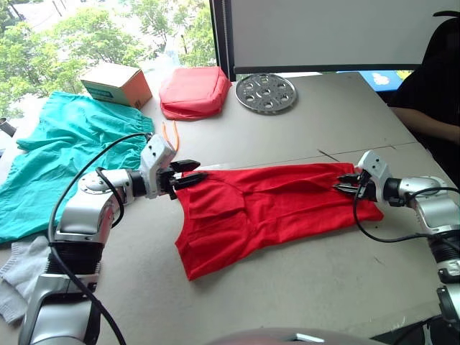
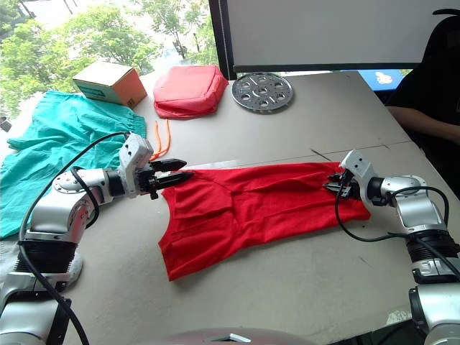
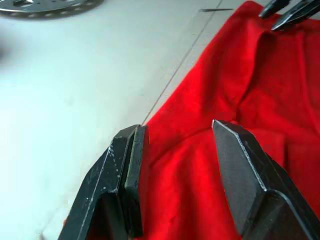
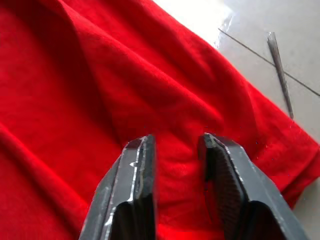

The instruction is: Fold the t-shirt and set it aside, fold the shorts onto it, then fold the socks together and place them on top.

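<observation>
Across the middle of the desk (image 1: 287, 115) the t-shirt (image 1: 266, 208) lies lengthwise between both arms. The left pincer (image 1: 188, 172) is partly open over one end; the right pincer (image 1: 348, 182), narrowly parted, straddles the other end's cloth.

Premises appear to be an office or lab test room. A wide grey tabletop (image 1: 287, 136) stands against a large window (image 1: 108, 32) looking onto trees. A white board (image 1: 330, 32) hangs behind it. A perforated metal disc (image 1: 266, 93) and a cardboard box (image 1: 116, 84) sit on the tabletop. A person (image 1: 435, 79) sits at the right edge.
</observation>
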